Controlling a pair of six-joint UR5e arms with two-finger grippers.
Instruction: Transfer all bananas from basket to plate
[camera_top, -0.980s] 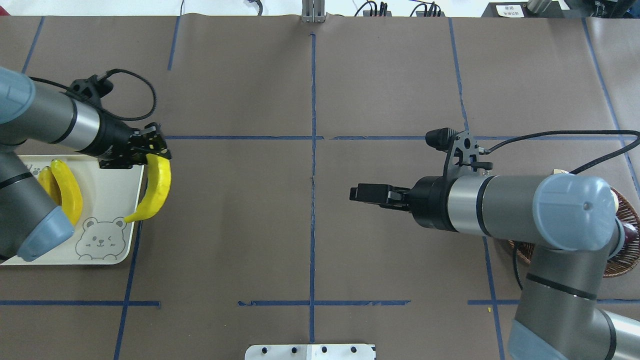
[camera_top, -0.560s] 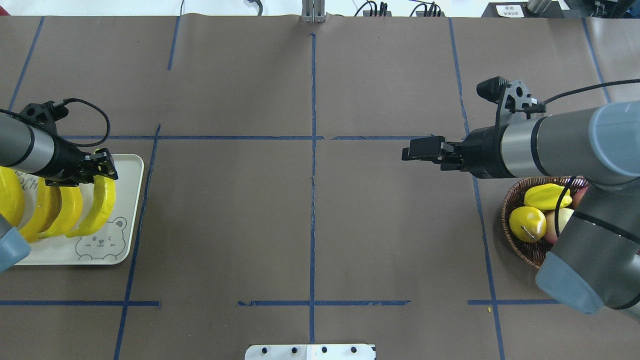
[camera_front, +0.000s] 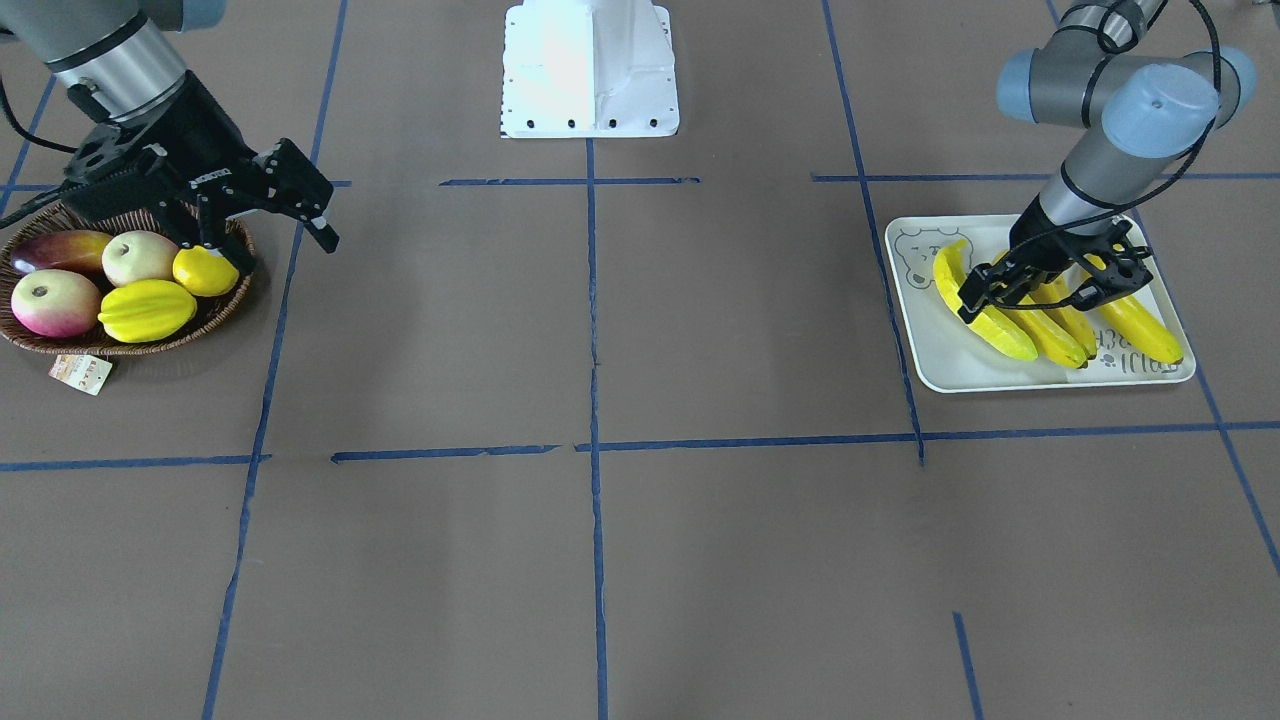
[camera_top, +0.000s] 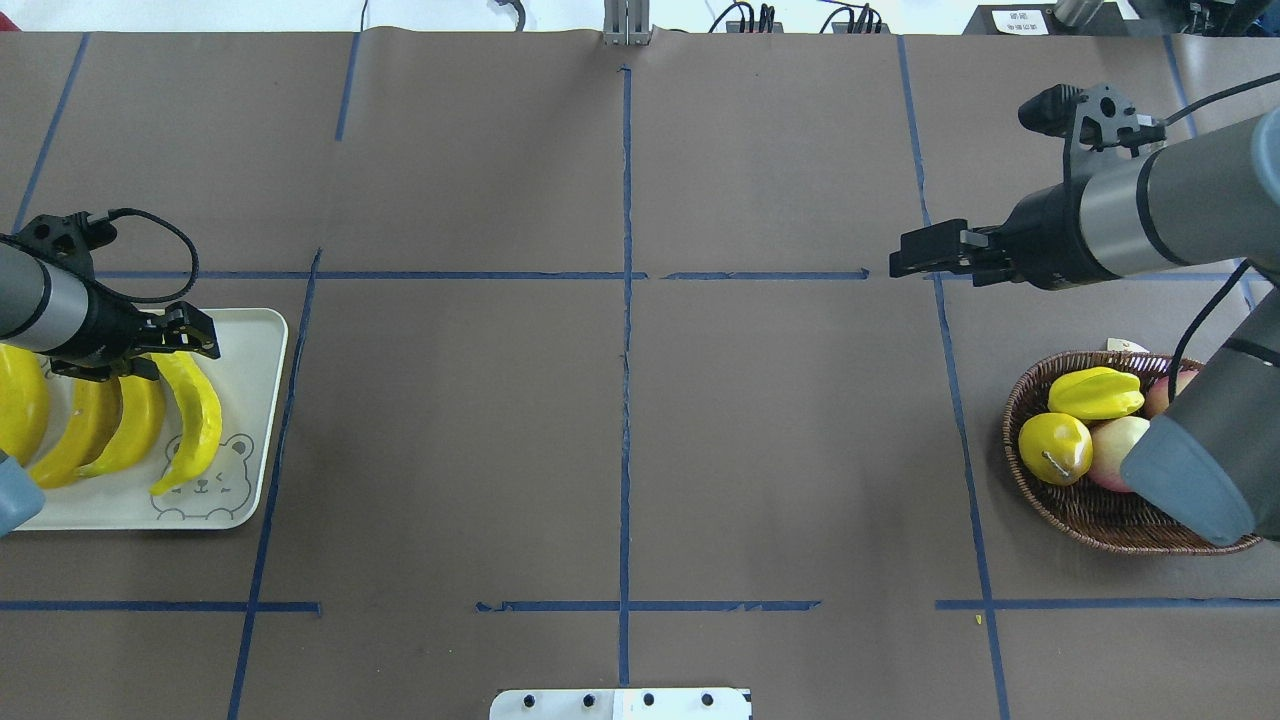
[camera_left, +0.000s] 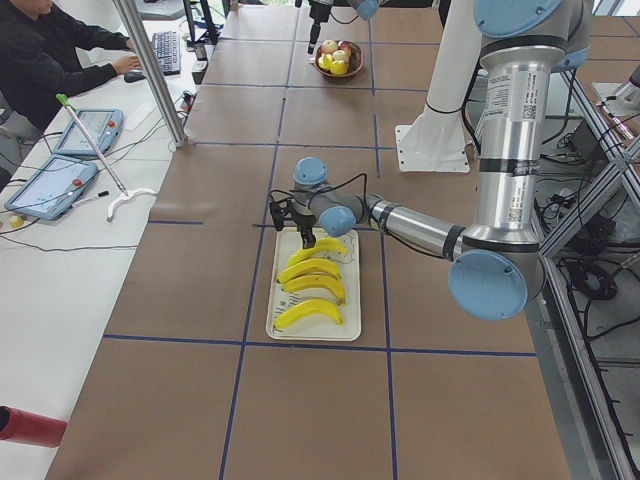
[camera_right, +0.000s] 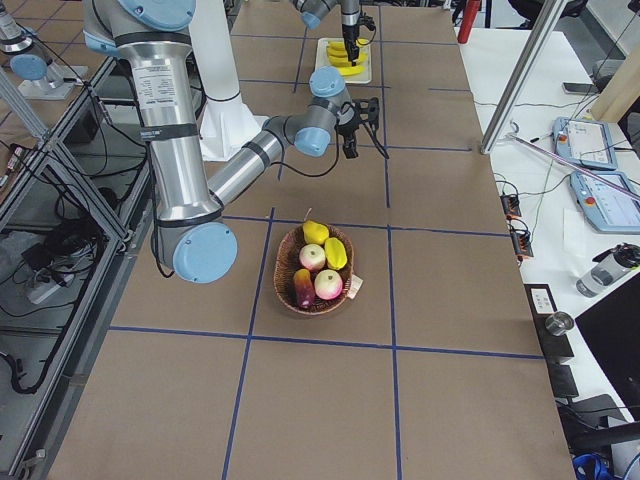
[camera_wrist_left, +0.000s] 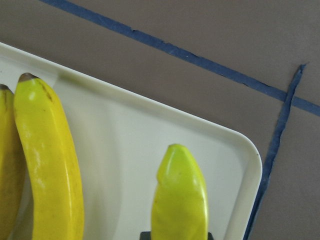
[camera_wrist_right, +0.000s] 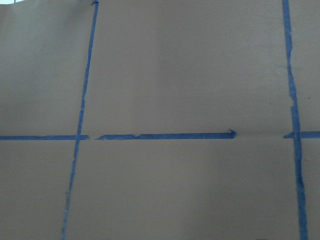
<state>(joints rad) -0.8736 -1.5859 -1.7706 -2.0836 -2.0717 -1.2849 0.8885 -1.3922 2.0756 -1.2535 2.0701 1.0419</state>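
Four bananas (camera_front: 1000, 322) lie side by side on the plate (camera_front: 940, 360) at the table's left end, the left pincer (camera_top: 190, 338) letting go of the outermost one, while the right pincer (camera_front: 300, 195) hangs open beside the basket (camera_top: 1090, 510).

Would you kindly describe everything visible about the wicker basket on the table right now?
The basket is a shallow, oval, dark-brown woven wicker bowl resting flat on the brown table cover on the robot's right side. A small paper tag hangs from its rim onto the table. It holds a yellow starfruit, a yellow pear and reddish-and-pale fruits, but no bananas. The right gripper hovers beyond it, not touching.
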